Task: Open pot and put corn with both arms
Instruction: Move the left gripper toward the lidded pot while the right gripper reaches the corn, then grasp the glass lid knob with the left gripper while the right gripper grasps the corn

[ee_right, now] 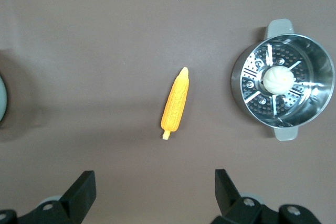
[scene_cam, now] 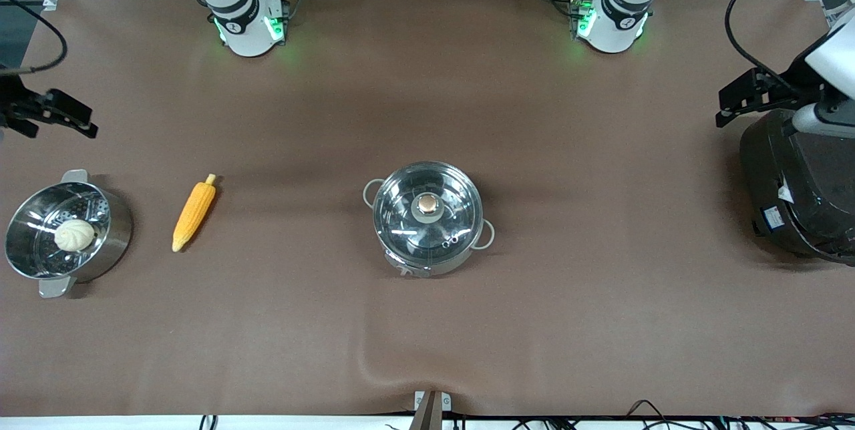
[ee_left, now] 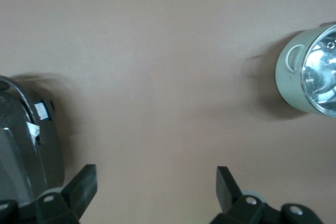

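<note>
The shiny steel pot [scene_cam: 427, 220] with looped wire handles stands mid-table with its glass lid [scene_cam: 444, 197] on, and the lid has a copper knob [scene_cam: 427, 204]. The pot's rim also shows in the left wrist view [ee_left: 310, 72]. The yellow-orange corn [scene_cam: 194, 213] lies flat toward the right arm's end of the table and shows in the right wrist view [ee_right: 175, 103]. My right gripper [scene_cam: 80, 121] [ee_right: 155, 190] is open and empty, up over the table edge at that end. My left gripper [scene_cam: 726, 105] [ee_left: 156, 187] is open and empty, beside the black cooker.
A steel pot with flat tab handles [scene_cam: 67, 233] [ee_right: 283, 85] holds a perforated insert and a white bun [scene_cam: 74, 235], beside the corn at the right arm's end. A big black cooker [scene_cam: 795, 189] [ee_left: 26, 145] stands at the left arm's end.
</note>
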Controlling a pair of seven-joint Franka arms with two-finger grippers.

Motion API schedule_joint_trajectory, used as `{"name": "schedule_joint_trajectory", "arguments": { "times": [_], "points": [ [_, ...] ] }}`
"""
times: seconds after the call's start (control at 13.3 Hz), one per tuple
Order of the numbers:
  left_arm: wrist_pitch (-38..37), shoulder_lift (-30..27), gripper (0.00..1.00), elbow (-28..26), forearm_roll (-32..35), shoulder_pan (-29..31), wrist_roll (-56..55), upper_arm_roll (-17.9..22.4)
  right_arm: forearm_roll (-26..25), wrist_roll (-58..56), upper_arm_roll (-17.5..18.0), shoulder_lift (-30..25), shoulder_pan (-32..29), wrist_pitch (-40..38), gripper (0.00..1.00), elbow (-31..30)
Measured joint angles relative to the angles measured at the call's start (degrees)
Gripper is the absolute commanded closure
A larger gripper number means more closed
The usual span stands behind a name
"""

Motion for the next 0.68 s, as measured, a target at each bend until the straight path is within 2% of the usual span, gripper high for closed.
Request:
{"name": "schedule_joint_trajectory", "arguments": {
  "times": [0.23,0.38,0.53,0.68],
  "points": [
    [1.27,3.73,0.00,-0.23,-0.08,-1.41,0.00,-0.31,0.00,0.00,0.01,0.52,0.00,8.46,0.00,-7.69],
    [5.13,6.89,0.00,-0.28,-0.35,-3.94,-1.66,-0.51,0.00,0.00,0.02,0.99,0.00,16.70,0.00,-13.52],
    [9.22,10.31,0.00,-0.31,-0.46,-8.24,-6.91,-0.71,-0.02,0.01,0.00,1.86,-0.01,24.64,0.00,-19.81],
    [13.29,13.68,0.00,-0.32,-0.48,-13.70,-13.09,-0.86,-0.03,0.09,-0.07,4.16,-0.16,27.57,0.00,-23.33]
  ]
}}
